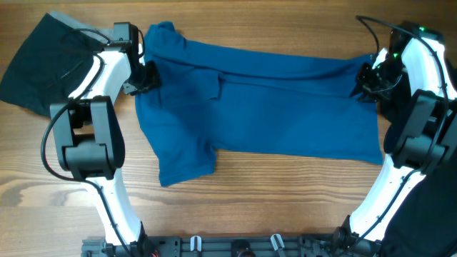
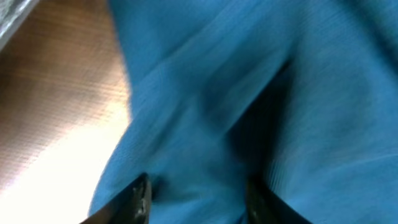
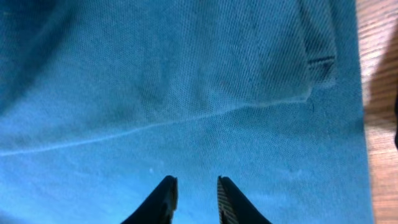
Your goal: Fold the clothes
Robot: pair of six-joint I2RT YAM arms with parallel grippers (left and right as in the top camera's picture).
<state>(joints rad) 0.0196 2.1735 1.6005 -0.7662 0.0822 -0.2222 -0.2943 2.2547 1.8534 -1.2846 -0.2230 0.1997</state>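
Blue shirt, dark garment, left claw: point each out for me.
blue shirt (image 1: 285,107), overhead view, middle of body.
dark garment (image 1: 43,64), overhead view, its centre.
left claw (image 2: 198,198), left wrist view, midway between fingertips.

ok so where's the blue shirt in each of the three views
Overhead: the blue knit shirt lies spread across the middle of the frame.
Left wrist: blurred, it fills the centre and right.
Right wrist: it fills nearly the whole frame.
Shared landmark: the brown wooden table, at left in the left wrist view, a strip at the right edge in the right wrist view.
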